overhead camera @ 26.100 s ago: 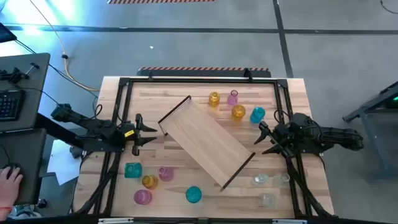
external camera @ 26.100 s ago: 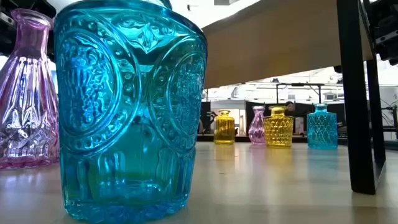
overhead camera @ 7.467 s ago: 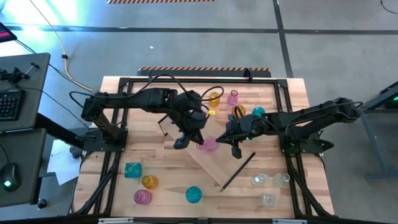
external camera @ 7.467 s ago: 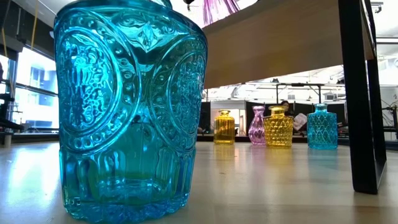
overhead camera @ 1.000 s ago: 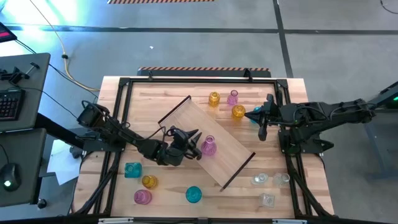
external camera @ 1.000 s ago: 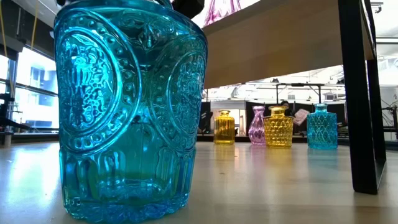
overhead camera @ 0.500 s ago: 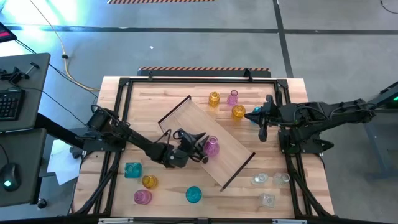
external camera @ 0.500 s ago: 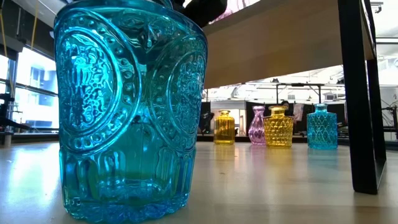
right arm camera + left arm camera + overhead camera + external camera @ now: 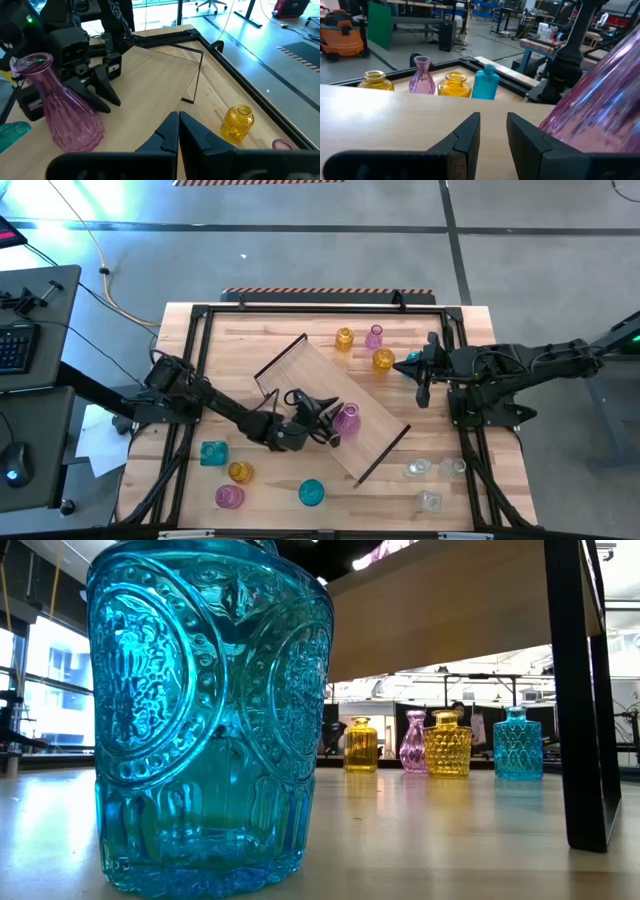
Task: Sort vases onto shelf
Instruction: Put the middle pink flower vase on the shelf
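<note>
- Shelf (image 9: 335, 412) lies slantwise across the middle of the bench (image 9: 478, 330), dark end pieces at either end.
- Pink vase (image 9: 346, 418) stands upright on the shelf, toward its lower-right end.
- Left fingers (image 9: 322, 422) sit just beside that pink vase, over the shelf; in the left wrist view they (image 9: 492, 131) are slightly parted with only bare board between them, the vase off to one side, so nothing is held.
- Right fingers (image 9: 422, 388) hover near the back row's teal vase, pressed together and empty, as the right wrist view (image 9: 178, 131) shows.
- Back row: two amber vases (image 9: 344, 338), a second pink one (image 9: 374, 335) and a teal one (image 9: 411, 359), all on the bench beyond the shelf.
- Front left: teal, amber and pink vases (image 9: 229, 496) on the bench; a teal vase (image 9: 205, 720) fills the low view.
- Clear vases (image 9: 417, 469) stand at the front right.
</note>
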You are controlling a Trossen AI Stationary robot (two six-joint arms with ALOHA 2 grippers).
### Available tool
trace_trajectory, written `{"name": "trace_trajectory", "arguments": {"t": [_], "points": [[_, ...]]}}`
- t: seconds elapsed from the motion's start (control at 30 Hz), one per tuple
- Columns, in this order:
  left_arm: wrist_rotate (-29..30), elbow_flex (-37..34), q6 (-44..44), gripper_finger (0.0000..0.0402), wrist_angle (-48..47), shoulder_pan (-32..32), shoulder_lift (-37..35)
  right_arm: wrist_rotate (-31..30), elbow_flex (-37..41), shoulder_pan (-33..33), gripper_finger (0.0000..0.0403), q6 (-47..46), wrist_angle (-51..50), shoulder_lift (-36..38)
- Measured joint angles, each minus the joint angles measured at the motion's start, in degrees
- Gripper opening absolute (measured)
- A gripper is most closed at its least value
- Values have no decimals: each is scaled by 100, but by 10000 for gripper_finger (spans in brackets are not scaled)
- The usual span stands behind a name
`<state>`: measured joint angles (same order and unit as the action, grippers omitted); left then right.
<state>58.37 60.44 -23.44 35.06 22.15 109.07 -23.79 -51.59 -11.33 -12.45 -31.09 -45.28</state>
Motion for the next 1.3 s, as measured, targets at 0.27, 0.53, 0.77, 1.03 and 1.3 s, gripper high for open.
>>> {"name": "trace_trajectory", "arguments": {"t": [0.27,0.53,0.77,1.03,1.3], "points": [[-218,417,187,87,-6,-42,349,0,0,-83,0,-6,2,0],[-604,911,387,87,-12,-129,679,-165,1,-398,0,-57,2,0],[-790,1080,453,87,9,-240,755,-280,0,-634,0,-109,1,-2],[-876,1074,457,87,110,-354,755,-423,0,-831,0,-212,-46,-2],[-879,1074,422,87,130,-372,755,-569,0,-935,0,-273,-129,0]]}}
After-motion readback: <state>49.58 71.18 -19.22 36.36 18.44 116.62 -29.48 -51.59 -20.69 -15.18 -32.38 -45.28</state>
